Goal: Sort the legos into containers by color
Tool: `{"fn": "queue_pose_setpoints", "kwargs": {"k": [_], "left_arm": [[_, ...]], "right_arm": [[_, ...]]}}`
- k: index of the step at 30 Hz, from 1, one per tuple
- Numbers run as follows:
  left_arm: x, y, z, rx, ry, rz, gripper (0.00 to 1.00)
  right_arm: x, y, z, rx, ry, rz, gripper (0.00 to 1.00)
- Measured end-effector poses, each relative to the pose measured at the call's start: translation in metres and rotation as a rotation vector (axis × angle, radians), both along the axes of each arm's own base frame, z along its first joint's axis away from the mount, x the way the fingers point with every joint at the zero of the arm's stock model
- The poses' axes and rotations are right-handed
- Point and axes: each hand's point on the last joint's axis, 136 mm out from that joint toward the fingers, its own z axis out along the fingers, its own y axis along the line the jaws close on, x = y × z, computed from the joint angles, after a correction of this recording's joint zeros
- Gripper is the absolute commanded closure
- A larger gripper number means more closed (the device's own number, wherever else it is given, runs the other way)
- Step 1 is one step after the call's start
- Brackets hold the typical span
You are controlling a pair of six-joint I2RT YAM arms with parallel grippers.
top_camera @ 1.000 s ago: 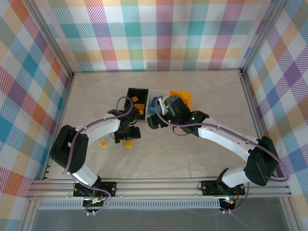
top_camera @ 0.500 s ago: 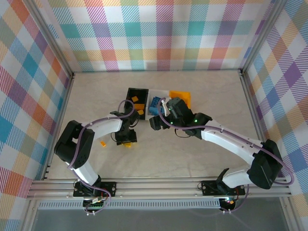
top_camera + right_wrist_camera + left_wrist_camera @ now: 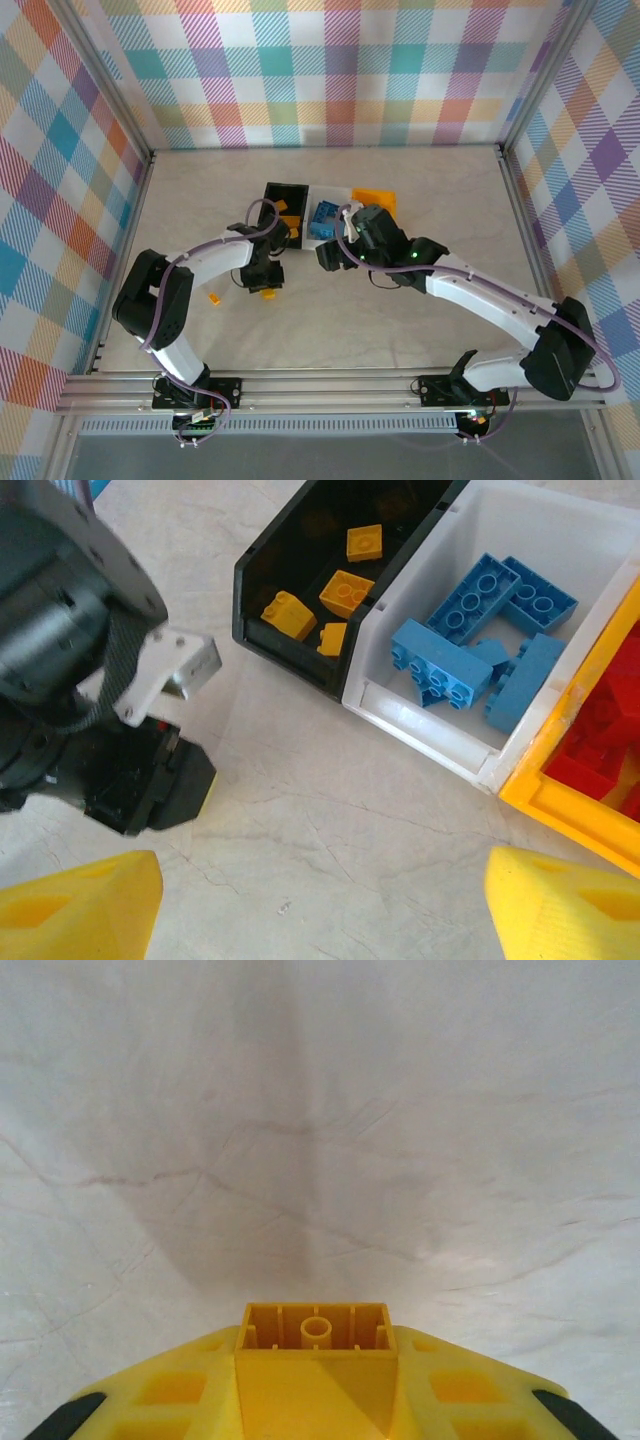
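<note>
While three bins [image 3: 425, 718] adjoin, the black bin [image 3: 290, 652] holds four yellow bricks [image 3: 346, 588].

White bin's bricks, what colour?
Blue bricks in the white bin; clearest in the right wrist view.

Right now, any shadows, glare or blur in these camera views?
Left wrist: a broad soft shadow darkens the table beyond the yellow brick, which looks sharp. Right wrist: a bright sheen on the front lip of the white bin; the right end effector has soft-focus fingertips at the bottom corners. Top external: even light, no harsh glare.
</note>
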Motion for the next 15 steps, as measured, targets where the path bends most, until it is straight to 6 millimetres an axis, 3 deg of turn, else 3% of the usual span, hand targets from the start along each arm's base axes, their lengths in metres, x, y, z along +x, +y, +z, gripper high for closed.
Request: {"fn": "queue_pose_setpoints", "kwargs": {"k": [4,9,12,15], "left_arm": [[0.036,-0.013,0.04,-0.052,-0.097,0.004,0.7],[0.1,-0.025,0.094,-0.095,-0.234,0.012,0.7],[0.133,-0.027,0.1,-0.087,-0.265,0.016,0.7],[0.159,-0.024,0.084,-0.069,-0.248,0.025,0.69]], "right_arm": [[-0.009,-0.012,0.002,-0.001,-0.005,-0.006,0.16],[-0.021,-0.025,-0.003,-0.001,0.003,-0.01,0.16],[-0.026,-0.03,-0.01,-0.007,0.023,-0.014,0.16],[-0.03,-0.034,-0.015,-0.013,0.041,-0.02,0.16]]}}
